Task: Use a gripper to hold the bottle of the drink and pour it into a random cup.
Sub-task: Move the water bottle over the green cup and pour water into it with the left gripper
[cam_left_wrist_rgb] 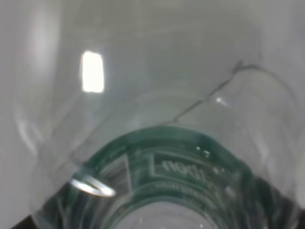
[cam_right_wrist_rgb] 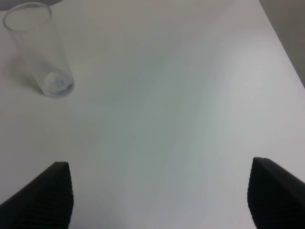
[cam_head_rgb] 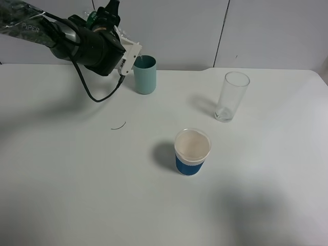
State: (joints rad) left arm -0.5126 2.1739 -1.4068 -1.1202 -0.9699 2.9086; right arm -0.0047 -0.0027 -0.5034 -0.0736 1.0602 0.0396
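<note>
At the far left of the white table (cam_head_rgb: 77,179), the high view shows the left gripper (cam_head_rgb: 105,20) up beside the plain teal-green tumbler (cam_head_rgb: 145,75), clamped on the small clear plastic bottle with a green label (cam_head_rgb: 94,19). Pouring looks to be the step in hand, though no stream shows.

Left wrist view: the bottle's wall and label (cam_left_wrist_rgb: 181,171) fill the frame, and the clear drink is indistinct.

Right wrist view: the right gripper (cam_right_wrist_rgb: 157,195) gapes wide and empty, near the tall clear glass (cam_right_wrist_rgb: 40,52).

Next, I judge, the bottle needs tipping further, with its neck kept over the tumbler's rim.
</note>
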